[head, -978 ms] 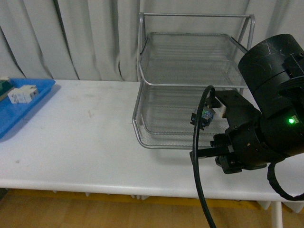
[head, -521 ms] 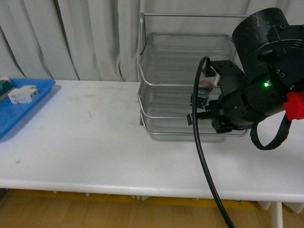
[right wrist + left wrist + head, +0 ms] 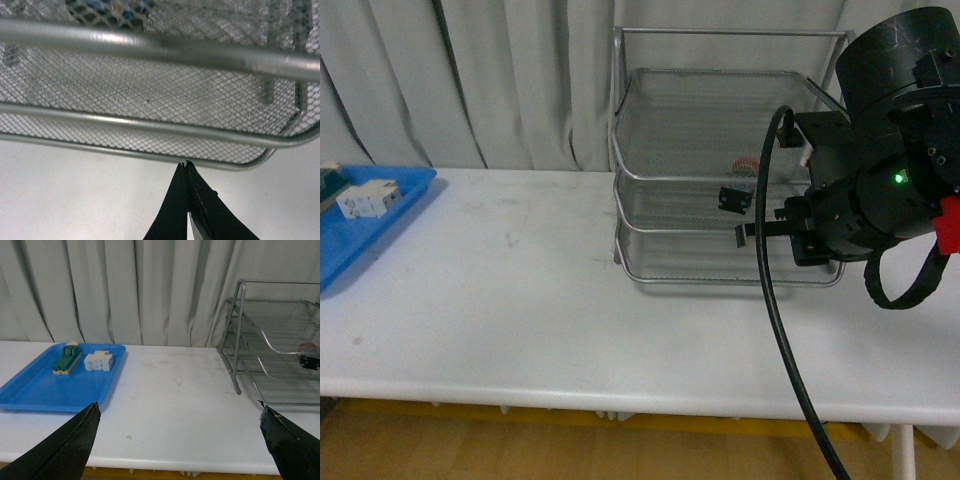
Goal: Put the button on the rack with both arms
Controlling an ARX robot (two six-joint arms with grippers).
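Nearest, at the right of the front frame: the bulky black right arm (image 3: 895, 165), green light lit, red block at its far right edge, cable looping down toward the lower edge. Right gripper (image 3: 187, 167) in its own wrist view with fingers pressed together on nothing, tips just short of the rack's front rim over bare white desk (image 3: 500, 300). Judged as clear of the rack and empty because the part is already delivered.

In the left wrist view, left gripper (image 3: 177, 422) spread wide — two dark fingers (image 3: 75, 440) in the lower corners, nothing between them, hanging above the desk well apart from everything. Probably parked there to stay out of the way.

Middle distance, right of centre in the front frame: the rack (image 3: 720, 170), silver mesh tiers in a tubular frame, standing on the desk against the curtain. The button (image 3: 738, 190) inside it, red cap up and back, dark body forward, apparently resting on the mesh of the middle tier — exact tier hard to be sure of through the wire. Touching no fingers. Placement looks done.

Far left: blue tray (image 3: 30, 390) holding a green block (image 3: 65, 362) and a white part (image 3: 98, 361) side by side, untouched.

Farthest back, pale pleated curtain (image 3: 470, 70) across the whole upper frame.
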